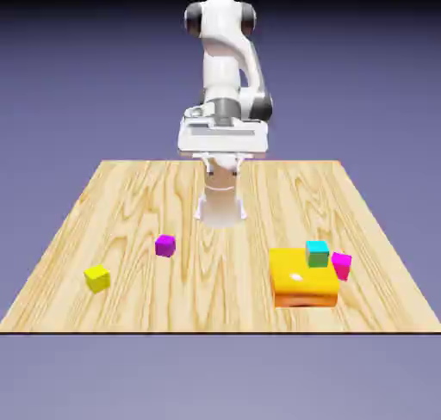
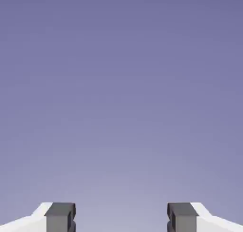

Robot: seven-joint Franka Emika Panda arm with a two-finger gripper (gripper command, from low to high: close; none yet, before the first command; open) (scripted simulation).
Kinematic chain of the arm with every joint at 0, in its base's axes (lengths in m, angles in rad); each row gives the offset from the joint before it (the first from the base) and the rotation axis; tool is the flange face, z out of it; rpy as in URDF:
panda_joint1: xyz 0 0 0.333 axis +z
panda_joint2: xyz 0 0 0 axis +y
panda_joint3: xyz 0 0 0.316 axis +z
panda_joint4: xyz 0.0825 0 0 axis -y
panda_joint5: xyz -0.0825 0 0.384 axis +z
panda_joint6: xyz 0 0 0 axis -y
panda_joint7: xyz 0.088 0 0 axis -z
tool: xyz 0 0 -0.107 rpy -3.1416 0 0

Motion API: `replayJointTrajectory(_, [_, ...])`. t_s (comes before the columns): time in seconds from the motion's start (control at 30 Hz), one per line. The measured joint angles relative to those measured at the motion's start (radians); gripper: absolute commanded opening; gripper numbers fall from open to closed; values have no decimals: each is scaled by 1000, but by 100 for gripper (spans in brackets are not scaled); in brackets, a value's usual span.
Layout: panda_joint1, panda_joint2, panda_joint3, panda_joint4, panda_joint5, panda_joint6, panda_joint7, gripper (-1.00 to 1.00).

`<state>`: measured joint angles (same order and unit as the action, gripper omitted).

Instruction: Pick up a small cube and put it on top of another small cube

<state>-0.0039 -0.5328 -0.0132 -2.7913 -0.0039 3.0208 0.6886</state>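
The small yellow cube (image 1: 97, 278) sits on the wooden table near its front edge, at the exterior view's left. The hot-pink cube (image 1: 342, 264) rests at the exterior view's right, tight against the side of a large orange-yellow block. My gripper (image 1: 222, 139) hangs high over the table's far middle, well away from both cubes. In the hand view the gripper (image 2: 121, 217) is open: its two grey fingertips (image 2: 60, 217) stand wide apart with only the plain backdrop between them. No cube shows in that view.
A purple-magenta cube (image 1: 165, 245) lies left of centre. The large orange-yellow block (image 1: 301, 282) carries a teal-and-green cube (image 1: 318, 253) on its top. The table's front edge (image 1: 215, 330) runs just below the cubes.
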Motion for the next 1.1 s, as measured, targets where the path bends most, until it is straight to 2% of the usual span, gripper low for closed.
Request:
replayJointTrajectory(0.93, [-368,863,-306,434,-90,-376,-1217,0])
replayJointTrajectory(1.1, [-408,1008,-269,459,-47,-257,-1242,0])
